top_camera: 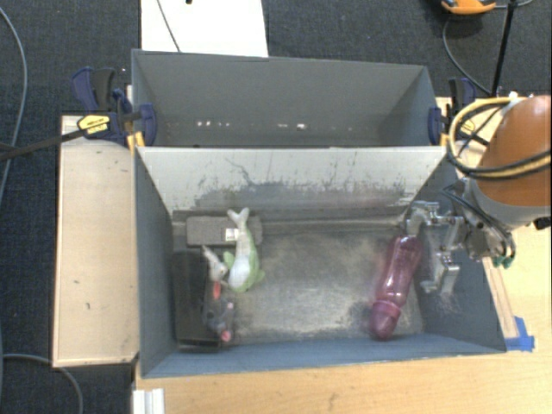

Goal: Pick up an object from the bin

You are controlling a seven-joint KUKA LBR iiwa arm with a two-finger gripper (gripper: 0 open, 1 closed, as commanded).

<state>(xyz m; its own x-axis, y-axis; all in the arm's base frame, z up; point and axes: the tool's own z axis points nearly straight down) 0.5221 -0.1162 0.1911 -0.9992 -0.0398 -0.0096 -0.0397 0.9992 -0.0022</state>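
Arm (485, 231) in from right; orange wrist cover (522, 158) at right edge, yellow cables (470, 123) looped over it; gripper (434, 248) low, pointing down-left; fingers (447, 274) spread apart.

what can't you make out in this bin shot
1. Camera view: whether the end effector touches the purple bottle beside it; the gap is too small to judge.
2. Camera view: the grey block's right end, covered by the white-and-green toy.
3. Camera view: what the small dark thing with red bits is; too small, lying against the black block.
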